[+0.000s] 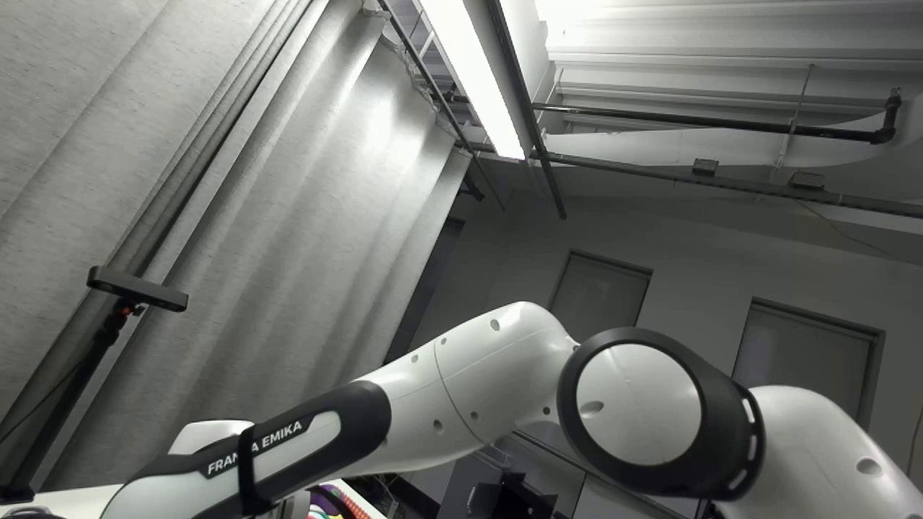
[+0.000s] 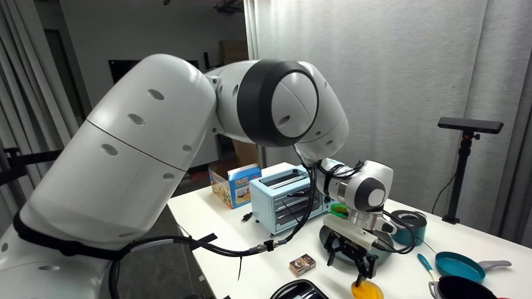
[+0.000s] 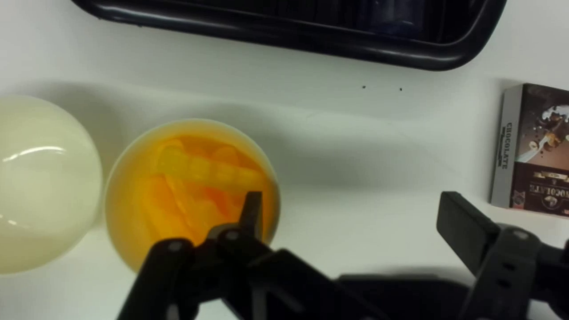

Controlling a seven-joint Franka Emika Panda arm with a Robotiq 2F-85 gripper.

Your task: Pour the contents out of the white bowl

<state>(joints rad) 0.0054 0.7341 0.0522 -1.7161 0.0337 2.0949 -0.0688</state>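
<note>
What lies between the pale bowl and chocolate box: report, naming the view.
Wrist view: the orange bowl and then white tabletop separate the pale bowl from the chocolate box; the open gripper shows in front of both.

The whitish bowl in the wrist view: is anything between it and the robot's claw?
Yes: in that view the orange bowl lies between the whitish bowl and the open gripper. One finger overlaps the orange bowl; I can't tell whether they touch.

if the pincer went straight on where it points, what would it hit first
Probably the orange bowl: in the wrist view, one finger overlaps its inside near the rim, the other the table. Depth is unclear.
</note>
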